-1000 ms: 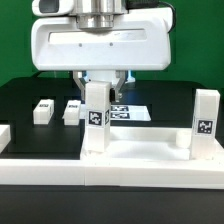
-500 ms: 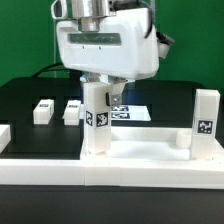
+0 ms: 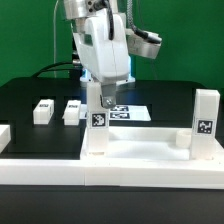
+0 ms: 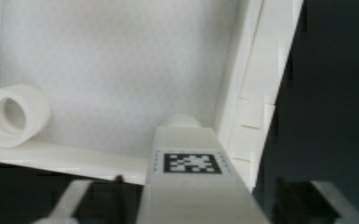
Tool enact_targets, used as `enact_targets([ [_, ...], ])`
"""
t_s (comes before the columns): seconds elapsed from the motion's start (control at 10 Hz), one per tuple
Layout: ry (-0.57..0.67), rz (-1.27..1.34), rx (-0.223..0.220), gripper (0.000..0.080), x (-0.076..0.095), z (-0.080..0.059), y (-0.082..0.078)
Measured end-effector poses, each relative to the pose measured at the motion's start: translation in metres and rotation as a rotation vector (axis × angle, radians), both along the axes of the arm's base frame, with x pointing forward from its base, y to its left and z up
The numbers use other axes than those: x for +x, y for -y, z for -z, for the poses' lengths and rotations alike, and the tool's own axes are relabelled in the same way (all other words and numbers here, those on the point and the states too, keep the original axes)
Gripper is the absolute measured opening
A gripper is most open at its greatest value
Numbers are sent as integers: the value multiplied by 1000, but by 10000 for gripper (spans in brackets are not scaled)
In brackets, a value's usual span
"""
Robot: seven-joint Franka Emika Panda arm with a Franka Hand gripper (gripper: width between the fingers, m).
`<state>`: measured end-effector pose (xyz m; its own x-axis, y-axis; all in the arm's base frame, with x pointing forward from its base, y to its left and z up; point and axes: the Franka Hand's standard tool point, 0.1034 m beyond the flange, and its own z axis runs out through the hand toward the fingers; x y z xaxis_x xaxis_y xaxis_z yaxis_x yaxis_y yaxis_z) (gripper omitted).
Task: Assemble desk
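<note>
The Panda arm's two-finger claw [image 3: 101,97] hangs straight down over a white square-post plastic leg [image 3: 97,128] that stands upright at one corner of the wide flat white plastic desk top [image 3: 150,150], the corner on the exterior view's left. The claw's tips reach down past the top of this post, one on each side of it, with the leg's black-and-white square tag just below them.

In the wrist view the post rises between the two fingers [image 4: 91,203]. A dark gap separates the paler finger from the side of the leg, so the claw is parted wider than the post and has hold of nothing. The far finger is dim, and it is hard to tell whether it touches the leg. Well away from the leg's foot, a round socket [image 4: 7,115] shows in the recessed face of the desk top.

A second white tagged leg [image 3: 205,125] stands upright at the desk top's corner on the exterior view's right, well apart from the claw. The desk top lies on the black bench [image 3: 30,95], against a long low white border bar [image 3: 110,178] at the bench's near edge. Two short white tagged legs [image 3: 42,111] [image 3: 72,111] lie loose side by side on the bench, behind the desk top on the exterior view's left. The marker board [image 3: 130,112] lies flat behind the claw.
</note>
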<state>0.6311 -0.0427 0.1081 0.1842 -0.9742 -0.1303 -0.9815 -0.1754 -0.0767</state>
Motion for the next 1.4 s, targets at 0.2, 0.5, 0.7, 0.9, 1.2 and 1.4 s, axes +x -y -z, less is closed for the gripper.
enact_targets([
  [0.2,22,-300,-28,630,-3,1,-4],
  [0.5,46,-536,-31,646,-5,1,-4],
  [0.7,69,-716,-41,649,-5,1,-2],
  [0.9,84,-1157,-80,649,-6,-1,5],
  [1.2,90,-1360,-68,649,-8,-2,2],
  [1.4,87,-1335,-68,383,-8,-2,2],
])
